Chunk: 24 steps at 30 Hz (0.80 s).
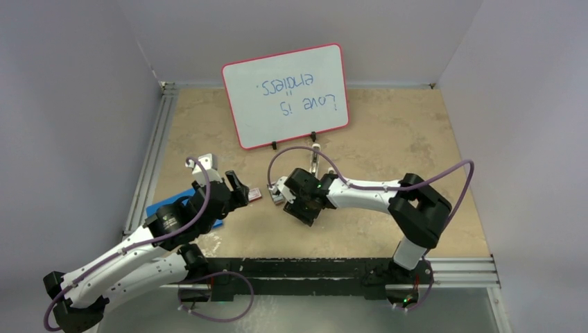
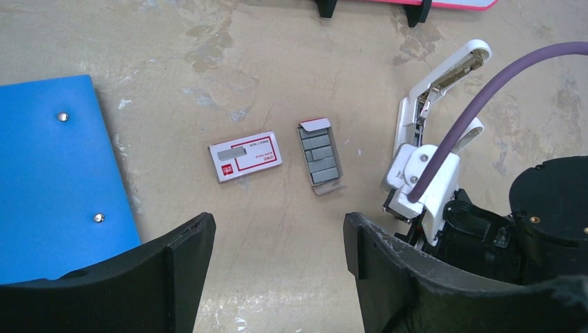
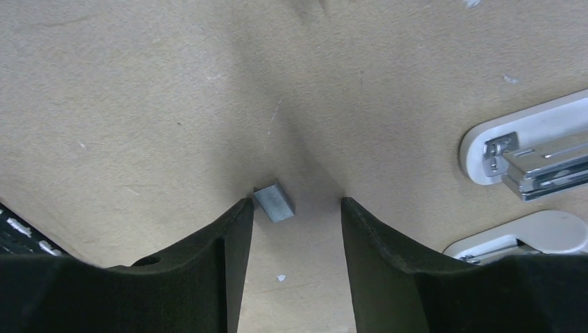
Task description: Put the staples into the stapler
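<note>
Although the right gripper [image 3: 295,202] stands with its black fingers parted, a small ridged grey block of staples [image 3: 274,203] lies on the table [image 3: 139,83] between them, hard by one tip, clear of the other, ungripped. Off to one side, the stapler [image 3: 527,156], white plastic around a bright metal channel, is cut off at the edge of view. The left gripper [image 2: 277,232] gapes wide, empty; ahead lie the grey tray [image 2: 320,159] of strips and a red-and-white box [image 2: 245,156].

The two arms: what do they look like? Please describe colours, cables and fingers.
The left arm and the right arm have white links and black joints. A purple cable loops along each. The left gripper and the right gripper have two black, curved fingers each. A green light shows near the right wrist.
</note>
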Each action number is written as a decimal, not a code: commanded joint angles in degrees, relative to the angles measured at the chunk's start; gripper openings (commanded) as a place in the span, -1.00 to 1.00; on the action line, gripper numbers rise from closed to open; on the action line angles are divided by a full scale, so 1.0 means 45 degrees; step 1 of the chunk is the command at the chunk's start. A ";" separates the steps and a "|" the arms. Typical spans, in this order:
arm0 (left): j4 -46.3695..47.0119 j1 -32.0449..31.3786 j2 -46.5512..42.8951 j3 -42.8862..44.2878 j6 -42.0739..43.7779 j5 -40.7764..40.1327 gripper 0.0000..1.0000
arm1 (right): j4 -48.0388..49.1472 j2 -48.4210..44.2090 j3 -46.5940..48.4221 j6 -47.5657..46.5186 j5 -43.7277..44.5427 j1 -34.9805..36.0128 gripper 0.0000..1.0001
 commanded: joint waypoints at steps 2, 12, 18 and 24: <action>0.0113 0.0068 -0.0105 0.0249 -0.0150 -0.0256 0.37 | -0.0420 0.0310 0.0495 -0.0389 0.0043 0.0040 0.05; 0.0133 0.0068 -0.0080 0.0208 -0.0155 -0.0288 0.37 | -0.0302 0.0688 0.0744 -0.0119 0.0031 0.0069 -0.25; 0.0152 0.0068 -0.0057 0.0194 -0.0137 -0.0291 0.37 | -0.0476 0.0416 0.0695 0.0767 -0.0384 0.0040 -0.38; 0.0152 0.0068 -0.0069 0.0193 -0.0137 -0.0255 0.37 | -0.0490 0.0594 0.0867 0.1538 0.0266 0.0049 -0.47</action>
